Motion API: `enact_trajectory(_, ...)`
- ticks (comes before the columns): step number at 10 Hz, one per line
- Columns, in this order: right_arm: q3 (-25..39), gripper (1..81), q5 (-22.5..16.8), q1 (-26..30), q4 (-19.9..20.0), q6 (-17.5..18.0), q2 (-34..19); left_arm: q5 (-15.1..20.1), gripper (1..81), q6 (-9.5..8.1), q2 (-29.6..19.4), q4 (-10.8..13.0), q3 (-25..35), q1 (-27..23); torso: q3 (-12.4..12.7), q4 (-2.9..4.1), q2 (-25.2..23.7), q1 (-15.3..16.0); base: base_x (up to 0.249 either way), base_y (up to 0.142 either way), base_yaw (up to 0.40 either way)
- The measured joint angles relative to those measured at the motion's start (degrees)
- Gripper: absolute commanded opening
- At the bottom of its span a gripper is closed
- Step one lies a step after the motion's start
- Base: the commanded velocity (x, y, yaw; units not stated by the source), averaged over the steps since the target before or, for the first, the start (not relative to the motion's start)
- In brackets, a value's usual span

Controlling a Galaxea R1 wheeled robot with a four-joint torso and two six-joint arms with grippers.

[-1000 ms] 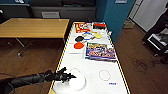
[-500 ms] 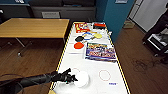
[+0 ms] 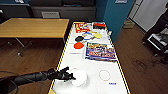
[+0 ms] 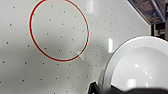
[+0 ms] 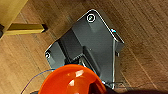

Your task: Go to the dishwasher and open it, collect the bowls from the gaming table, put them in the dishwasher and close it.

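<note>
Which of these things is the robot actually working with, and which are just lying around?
Part of the job:
- gaming table
- white bowl, at the left gripper
- orange bowl, close to the right wrist camera
- orange-red bowl and dark bowl, on the table

Just lying about:
- board-game box
- yellow disc
- wooden table

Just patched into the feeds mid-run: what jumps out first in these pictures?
The left gripper is at a white bowl near the front left edge of the long white gaming table, beside a red ring printed on its top. In the right wrist view, an orange-red bowl looms large over the wood floor.
</note>
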Motion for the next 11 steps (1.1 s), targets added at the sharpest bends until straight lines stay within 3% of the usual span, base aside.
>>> enact_trajectory(3, 0.1, 1.0, 0.0, 0.0, 0.0, 0.0, 0.0, 0.0, 1.0, 0.02, -8.4, 0.1, 6.8, -2.2, 0.0, 0.0, 0.0, 0.0, 0.0, 0.0, 0.0)
enact_trajectory(5, 0.1, 1.0, 0.0, -0.2, -0.1, 0.0, 0.0, 0.2, 1.0, 1.0, -14.9, 0.1, 11.8, -2.6, 1.0, 0.0, 0.0, 0.0, 0.0, 0.0, 0.0)
enact_trajectory(8, 0.1, 1.0, 0.0, -0.6, -0.2, 0.0, 0.2, 0.1, 1.0, 4.9, -23.6, 0.2, 18.2, -0.2, 3.5, 0.0, 0.0, 0.0, 0.0, 0.0, 0.0)
enact_trajectory(11, 0.1, 1.0, -0.1, -1.2, -0.5, 0.0, 0.6, -0.3, 1.0, 9.07, -25.6, 1.6, 19.1, 10.0, 6.0, 0.0, 0.0, 0.0, 0.0, 0.0, 0.0)
